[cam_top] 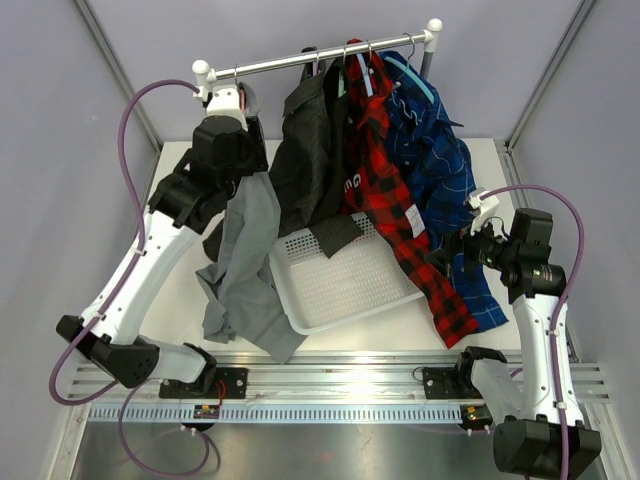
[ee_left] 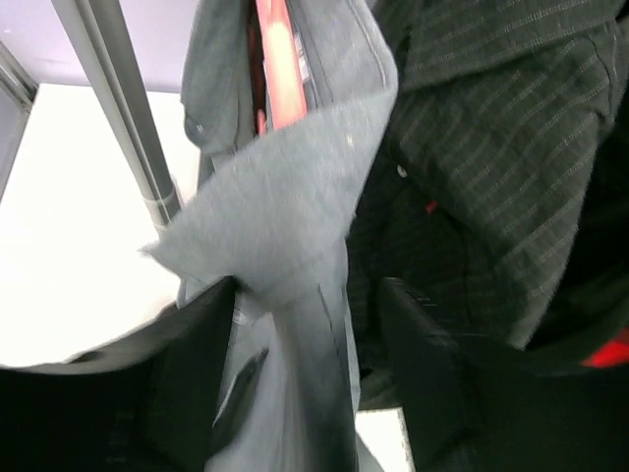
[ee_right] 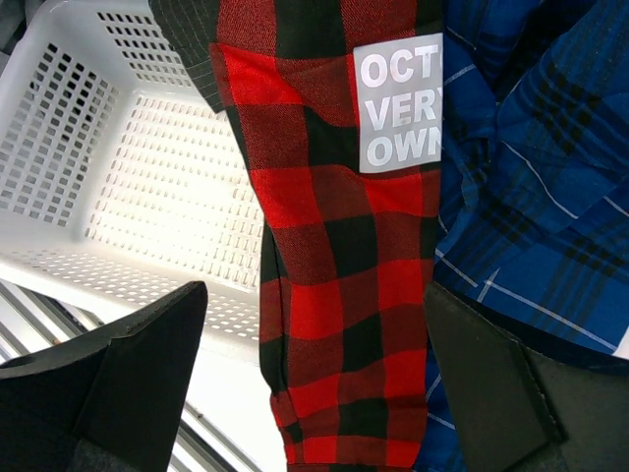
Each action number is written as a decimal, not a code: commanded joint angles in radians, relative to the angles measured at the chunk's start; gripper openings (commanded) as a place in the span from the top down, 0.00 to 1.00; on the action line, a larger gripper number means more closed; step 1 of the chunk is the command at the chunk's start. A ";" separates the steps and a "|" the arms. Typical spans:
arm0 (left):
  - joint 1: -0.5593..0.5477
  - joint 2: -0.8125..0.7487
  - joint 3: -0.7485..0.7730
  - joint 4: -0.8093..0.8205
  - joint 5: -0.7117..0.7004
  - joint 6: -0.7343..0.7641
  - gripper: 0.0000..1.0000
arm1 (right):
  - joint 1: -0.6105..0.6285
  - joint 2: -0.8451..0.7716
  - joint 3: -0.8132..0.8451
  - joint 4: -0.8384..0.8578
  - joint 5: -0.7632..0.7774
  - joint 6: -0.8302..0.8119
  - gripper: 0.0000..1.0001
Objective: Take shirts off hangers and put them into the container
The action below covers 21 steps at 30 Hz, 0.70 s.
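Observation:
Five shirts hang on hangers from the rail: grey (cam_top: 248, 265), two black (cam_top: 312, 160), red-and-black plaid (cam_top: 385, 190) and blue plaid (cam_top: 440, 165). The white mesh container (cam_top: 350, 290) sits below them; a black sleeve and the red sleeve drape over it. My left gripper (ee_left: 307, 295) is up at the grey shirt's collar (ee_left: 285, 206). Grey cloth lies between its fingers, touching the left one, with a gap at the right one. A pink hanger (ee_left: 280, 69) shows inside that collar. My right gripper (ee_right: 314, 295) stands open around the red plaid sleeve (ee_right: 334, 295), not pinching it.
The white-and-steel rail (cam_top: 320, 60) crosses the back, and its post (ee_left: 118, 98) stands just left of the grey shirt. The grey shirt's tail reaches the table's front left. The blue plaid shirt (ee_right: 531, 197) hangs against my right gripper's right finger. A slotted metal rail (cam_top: 340, 385) runs along the near edge.

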 commanded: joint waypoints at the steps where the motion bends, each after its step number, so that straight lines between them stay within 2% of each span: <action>1: -0.004 0.013 0.051 0.105 -0.062 0.053 0.46 | 0.003 -0.017 -0.002 0.029 -0.015 -0.021 0.01; 2: -0.004 0.015 0.041 0.114 -0.062 0.061 0.51 | 0.003 -0.021 -0.002 0.029 -0.010 -0.021 0.01; 3: -0.004 0.012 0.034 0.135 -0.064 0.066 0.64 | 0.003 -0.023 -0.002 0.027 -0.008 -0.020 0.01; 5: -0.004 0.005 0.011 0.160 -0.062 0.084 0.79 | 0.003 -0.024 -0.002 0.026 -0.001 -0.021 0.01; 6: -0.004 -0.002 0.007 0.175 -0.062 0.090 0.92 | 0.003 -0.024 -0.002 0.026 -0.001 -0.021 0.01; 7: -0.004 -0.008 0.001 0.186 -0.062 0.107 0.99 | 0.003 -0.024 -0.002 0.024 0.002 -0.021 0.01; 15: -0.004 -0.105 -0.097 0.370 0.031 0.224 1.00 | 0.003 -0.023 -0.002 0.024 0.012 -0.018 0.01; 21: -0.004 -0.162 -0.136 0.442 0.054 0.259 1.00 | 0.003 -0.024 -0.002 0.024 0.018 -0.018 0.01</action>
